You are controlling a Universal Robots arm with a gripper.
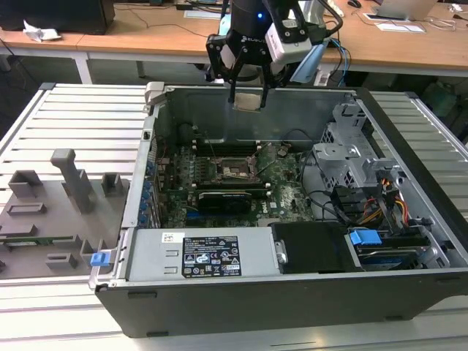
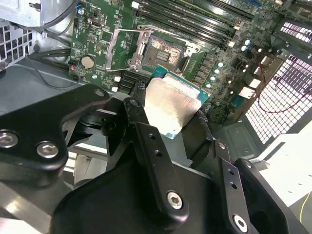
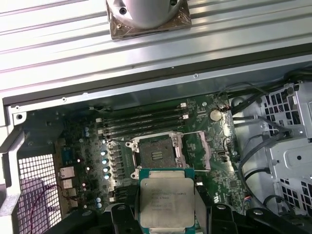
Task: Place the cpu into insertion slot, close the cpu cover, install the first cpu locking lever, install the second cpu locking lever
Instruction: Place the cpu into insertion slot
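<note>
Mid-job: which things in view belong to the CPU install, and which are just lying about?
Job: cpu, held in the gripper; insertion slot, empty; cpu cover, swung open.
Lying about: graphics card; grey fixture blocks outside the case; power supply.

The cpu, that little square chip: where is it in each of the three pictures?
Exterior view: the cpu hangs in the gripper above the open case's far wall.
Second wrist view: silvery square between the black fingers.
First wrist view: printed square close by the insertion slot.
Shared landmark: the insertion slot, uncovered on the green board.
</note>
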